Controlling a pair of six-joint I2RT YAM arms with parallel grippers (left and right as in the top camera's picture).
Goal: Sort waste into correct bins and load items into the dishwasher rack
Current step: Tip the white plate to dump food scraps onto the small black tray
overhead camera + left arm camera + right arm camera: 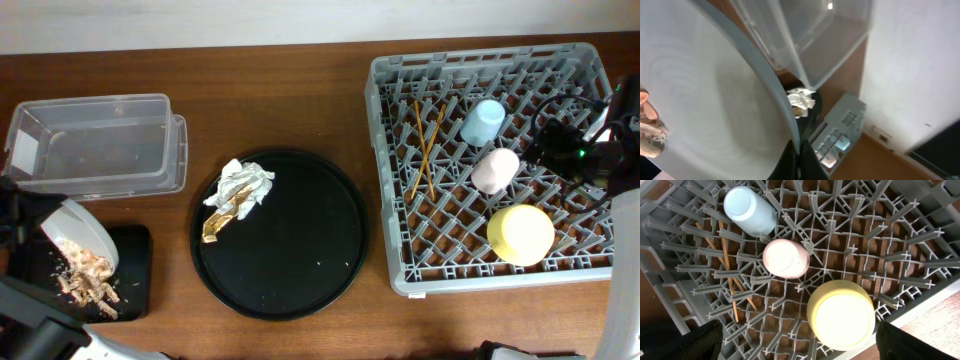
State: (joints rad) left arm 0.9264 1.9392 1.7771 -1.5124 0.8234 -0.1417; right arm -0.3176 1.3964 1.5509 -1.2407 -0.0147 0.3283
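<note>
Left gripper (12, 212) clamps the grey-white plate (88, 238), tilted directly above the shallow black tray (138, 262), lower left; right gripper (555, 143) hangs wide open, empty, over the dishwasher rack (380, 110).

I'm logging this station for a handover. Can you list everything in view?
Dishwasher rack: one, grey, table's right side.
Chopsticks: two, wooden, rack's left part.
Blue cup: one, light blue, in rack.
Pink cup: one, pink, in rack.
Bowl: one, yellow-green, in rack.
Round tray: one, black, centre.
Wrappers: crumpled clump, white-and-gold, on round tray.
Tub: one, clear, left.
Rectangular tray: one, black, left corner.
Plate: one, grey-white, tilted over rectangular tray.
Food scraps: pile, beige, on plate and rectangular tray.
Left tool: shut on plate.
Right tool: open, over rack.
</note>
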